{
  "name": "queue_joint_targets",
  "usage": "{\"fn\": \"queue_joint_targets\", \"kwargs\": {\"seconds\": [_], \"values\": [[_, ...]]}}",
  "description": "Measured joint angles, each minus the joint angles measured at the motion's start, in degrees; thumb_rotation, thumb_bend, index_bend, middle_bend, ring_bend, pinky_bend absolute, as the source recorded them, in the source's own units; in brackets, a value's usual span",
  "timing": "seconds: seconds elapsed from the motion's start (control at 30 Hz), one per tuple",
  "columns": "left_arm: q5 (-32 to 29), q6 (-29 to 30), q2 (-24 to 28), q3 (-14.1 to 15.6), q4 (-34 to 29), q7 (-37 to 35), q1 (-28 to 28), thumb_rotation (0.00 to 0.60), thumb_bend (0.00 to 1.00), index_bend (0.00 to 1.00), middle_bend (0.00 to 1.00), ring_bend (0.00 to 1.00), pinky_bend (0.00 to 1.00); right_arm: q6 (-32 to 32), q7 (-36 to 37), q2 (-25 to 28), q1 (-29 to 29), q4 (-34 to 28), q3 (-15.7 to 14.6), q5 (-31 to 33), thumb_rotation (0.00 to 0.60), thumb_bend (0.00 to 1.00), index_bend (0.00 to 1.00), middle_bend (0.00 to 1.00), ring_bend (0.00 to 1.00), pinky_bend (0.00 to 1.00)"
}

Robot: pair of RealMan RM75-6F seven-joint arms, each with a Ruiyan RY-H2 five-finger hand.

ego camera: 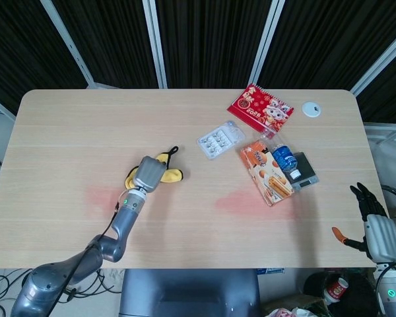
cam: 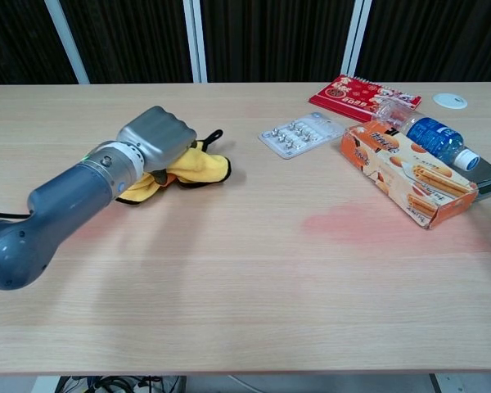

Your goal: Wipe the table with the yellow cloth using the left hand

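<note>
Here the grey left hand (cam: 157, 137) presses down, fingers curled over the crumpled yellow cloth (cam: 198, 167), whose free end and black loop trail out toward the robot's right. The right hand (ego camera: 373, 221) hangs off the pale wooden table (cam: 254, 311)'s right edge, fingers loosely spread, holding nothing, well apart from the work. One reddish smear (ego camera: 107, 196) lies just near-side of the cloth; another (cam: 352, 219) sits further right, beside the orange biscuit box (cam: 405, 173). Beyond stand the clear blister pack (cam: 299, 133), blue-labelled water bottle (cam: 417, 127) and red calendar (cam: 362, 92).
</note>
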Motion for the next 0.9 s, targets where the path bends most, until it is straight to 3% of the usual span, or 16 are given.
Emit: {"fn": "queue_joint_targets", "kwargs": {"seconds": [0.27, 0.7, 0.9], "values": [[0.11, 0.26, 0.41, 0.04, -4.39, -0.68, 0.19, 0.600, 0.49, 0.72, 0.74, 0.68, 0.78, 0.05, -0.09, 0.05, -0.04, -0.01, -0.01, 0.01, 0.600, 0.15, 0.00, 0.00, 0.00, 0.13], [2.79, -1.07, -2.93, 3.60, -10.44, -1.01, -0.25, 0.600, 0.49, 0.72, 0.74, 0.68, 0.78, 0.15, -0.06, 0.03, -0.06, 0.08, -0.09, -0.22, 0.600, 0.15, 0.00, 0.00, 0.00, 0.13], [3.24, -0.71, -2.82, 3.50, -10.82, -1.09, -0.33, 0.600, 0.49, 0.72, 0.74, 0.68, 0.78, 0.21, 0.01, 0.02, -0.09, 0.09, -0.06, -0.20, 0.600, 0.15, 0.00, 0.00, 0.00, 0.13]]}}
